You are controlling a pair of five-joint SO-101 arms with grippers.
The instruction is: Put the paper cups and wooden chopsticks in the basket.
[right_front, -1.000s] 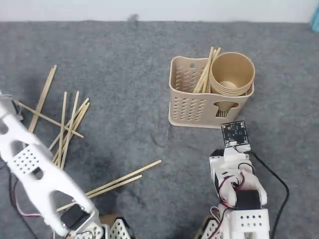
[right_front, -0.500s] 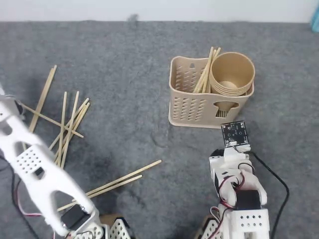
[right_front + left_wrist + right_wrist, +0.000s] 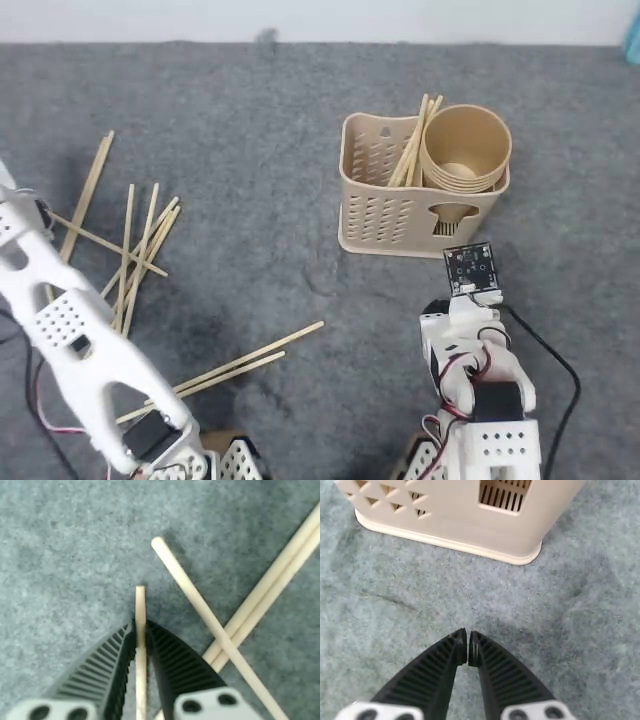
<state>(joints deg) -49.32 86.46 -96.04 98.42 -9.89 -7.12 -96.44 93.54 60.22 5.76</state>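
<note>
The paper cups (image 3: pixel 465 150) sit nested as one stack in the right compartment of the beige basket (image 3: pixel 390 215), mouths up. Several wooden chopsticks (image 3: pixel 413 140) stand slanted in the basket just beside the stack, leaning against it. The basket stands on the grey, felt-like tabletop (image 3: pixel 250 120), right of centre.

Well apart from it, near the left edge, a loose heap of chopsticks (image 3: pixel 135 255) lies criss-crossed on the tabletop. Two more chopsticks (image 3: pixel 240 362) lie side by side nearer the front, between the two arms.

The left arm (image 3: pixel 70 340) stretches over the left edge of the heap. The left gripper (image 3: pixel 140 627) is clamped on a single chopstick (image 3: pixel 140 605), whose end sticks out just past the tips. Beside it, another chopstick (image 3: pixel 200 605) crosses over a pair lying together (image 3: pixel 280 575).

The right arm (image 3: pixel 475 370) sits in front of the basket. The right gripper (image 3: pixel 468 642) has its jaws together with nothing between them, over bare tabletop near the basket's front wall (image 3: pixel 445 510).
</note>
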